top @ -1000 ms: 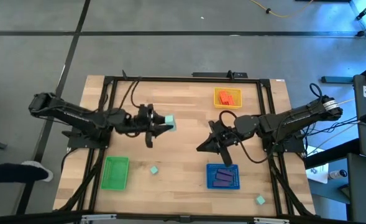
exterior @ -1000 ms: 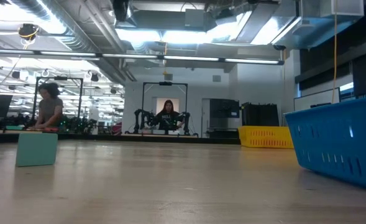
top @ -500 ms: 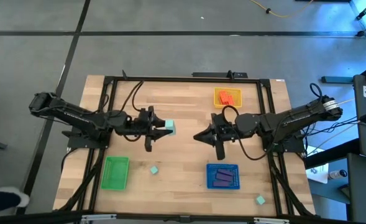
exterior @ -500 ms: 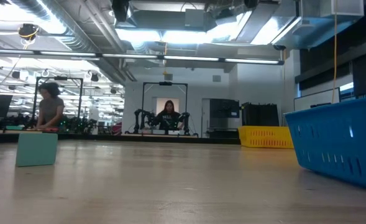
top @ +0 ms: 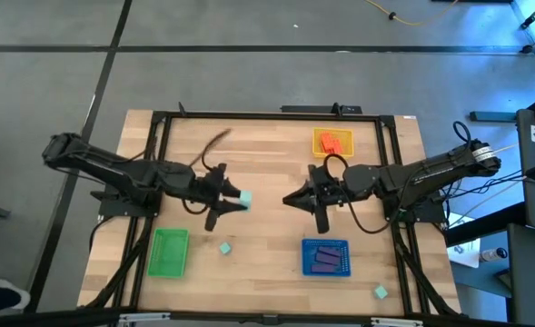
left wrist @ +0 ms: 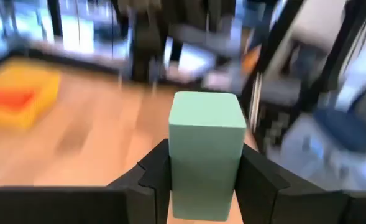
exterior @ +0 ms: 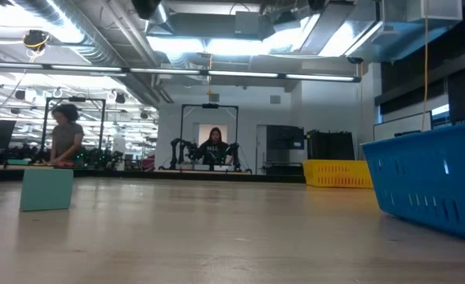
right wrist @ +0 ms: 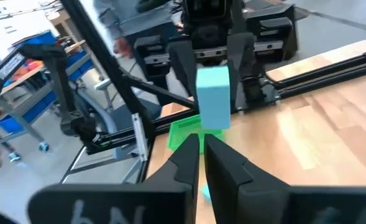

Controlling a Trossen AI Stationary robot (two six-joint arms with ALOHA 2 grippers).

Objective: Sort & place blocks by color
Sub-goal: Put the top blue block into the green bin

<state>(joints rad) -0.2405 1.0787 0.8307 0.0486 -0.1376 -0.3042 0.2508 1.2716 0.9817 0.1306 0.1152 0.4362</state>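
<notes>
**Q:** Report arm status against the previous frame.

**A:** I read the left gripper clamped on a mint-green block above the table. It has shifted toward the front edge since half a second ago, closer to the green tray. The right gripper is unchanged at table centre, fingers nearly together and holding nothing.

**Q:** Tray contents?

**A:** Unchanged. Purple blocks lie in the blue tray; orange-red blocks lie in the yellow tray.

**Q:** Loose items?

**A:** One mint cube lies just beside the green tray, and another near the front right corner. Neither has moved.
</notes>
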